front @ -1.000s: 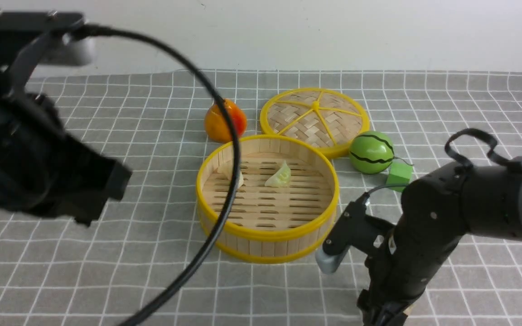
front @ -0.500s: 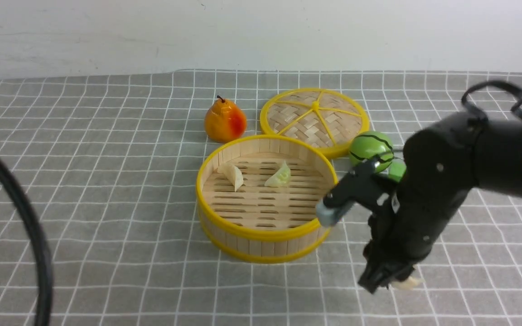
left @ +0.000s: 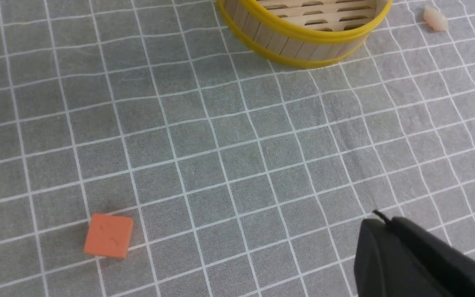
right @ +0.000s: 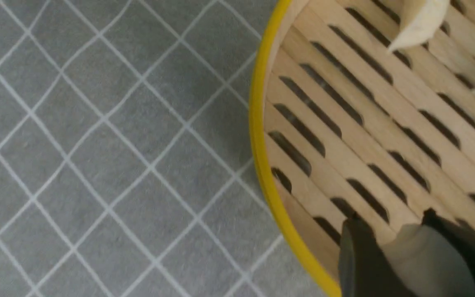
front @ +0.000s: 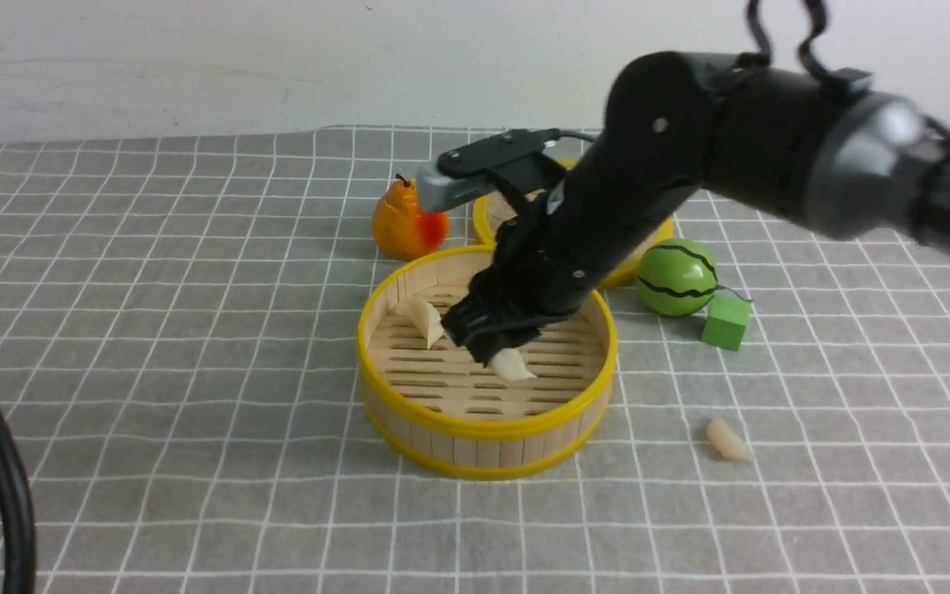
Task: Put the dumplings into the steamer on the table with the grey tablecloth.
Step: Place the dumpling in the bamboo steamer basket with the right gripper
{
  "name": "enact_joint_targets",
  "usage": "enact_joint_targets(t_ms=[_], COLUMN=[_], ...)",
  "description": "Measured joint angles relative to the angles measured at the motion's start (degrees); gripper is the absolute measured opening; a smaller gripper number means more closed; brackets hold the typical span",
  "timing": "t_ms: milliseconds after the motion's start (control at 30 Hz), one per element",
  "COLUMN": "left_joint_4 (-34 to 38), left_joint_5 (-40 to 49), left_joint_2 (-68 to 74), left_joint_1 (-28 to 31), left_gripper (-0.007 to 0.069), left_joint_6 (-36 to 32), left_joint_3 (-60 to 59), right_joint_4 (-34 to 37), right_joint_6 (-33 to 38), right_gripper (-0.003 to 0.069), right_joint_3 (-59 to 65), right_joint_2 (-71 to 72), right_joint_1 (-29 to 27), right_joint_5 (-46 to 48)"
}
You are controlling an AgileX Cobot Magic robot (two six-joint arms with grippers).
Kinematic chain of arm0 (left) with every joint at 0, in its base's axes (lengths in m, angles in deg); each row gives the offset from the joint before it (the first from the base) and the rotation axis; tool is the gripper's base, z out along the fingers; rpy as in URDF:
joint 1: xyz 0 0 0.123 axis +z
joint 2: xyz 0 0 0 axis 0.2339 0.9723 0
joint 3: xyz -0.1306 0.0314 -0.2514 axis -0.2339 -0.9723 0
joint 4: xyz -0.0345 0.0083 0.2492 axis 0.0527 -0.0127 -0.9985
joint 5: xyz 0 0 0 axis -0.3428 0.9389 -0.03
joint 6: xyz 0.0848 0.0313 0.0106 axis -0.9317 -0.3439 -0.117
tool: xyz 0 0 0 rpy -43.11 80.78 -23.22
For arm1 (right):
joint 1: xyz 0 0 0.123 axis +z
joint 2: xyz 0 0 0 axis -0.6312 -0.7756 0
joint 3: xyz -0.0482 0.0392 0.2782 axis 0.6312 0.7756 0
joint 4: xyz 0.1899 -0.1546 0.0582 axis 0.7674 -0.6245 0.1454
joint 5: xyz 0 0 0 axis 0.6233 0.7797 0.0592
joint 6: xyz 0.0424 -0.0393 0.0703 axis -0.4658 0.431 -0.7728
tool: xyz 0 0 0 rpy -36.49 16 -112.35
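Pale, glossy dumpling (front: 511, 365) (crescent-shaped, as dumplings go).

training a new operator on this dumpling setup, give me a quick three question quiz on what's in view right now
1. True or false: the right gripper holds a dumpling over the steamer.
2. Fill in the blank: the dumpling outside the steamer lies on the grey ____.
3. Which is nearer the green block: (a) the striped green ball or (b) the pear?

Key: 1 true; 2 tablecloth; 3 a
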Motion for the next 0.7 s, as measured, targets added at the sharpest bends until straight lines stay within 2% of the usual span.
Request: enact_joint_targets(t_ms=[233,433,500,633,700], left_joint_4=[0.00,-0.41,-0.86,-2.19,-2.61], left_joint_5=[1.42,1.42,1.42,1.42,1.42], left_joint_2=[0.00,0.00,0.00,0.00,0.00], left_joint_1=[0.00,0.00,0.00,0.00,0.00], left_gripper=[-0.0014,-0.0014,-0.0014,-0.0014,-0.0013], left_joint_6=[0.00,0.00,0.00,0.00,0.00], left_joint_3=[0.00,0.00,0.00,0.00,0.00], right_joint_4=[-7.88,-7.85,-7.85,-8.65,-9.62], right_joint_6=[-9.28,-10.33,-10.45,-11.43,-11.63], right_gripper=[0.0181,0.0197,0.0250,0.0408,0.0504], right_joint_3=[-13.62,-17.76,-17.98,-18.25,-19.31], right_joint_2=[-12.96,-17.70,-17.76,-17.65,-16.70], right_joint_1=[1.27,1.32,1.38,1.38,1.38], right_joint_5=[0.06,1.73,1.89,3.56,7.23])
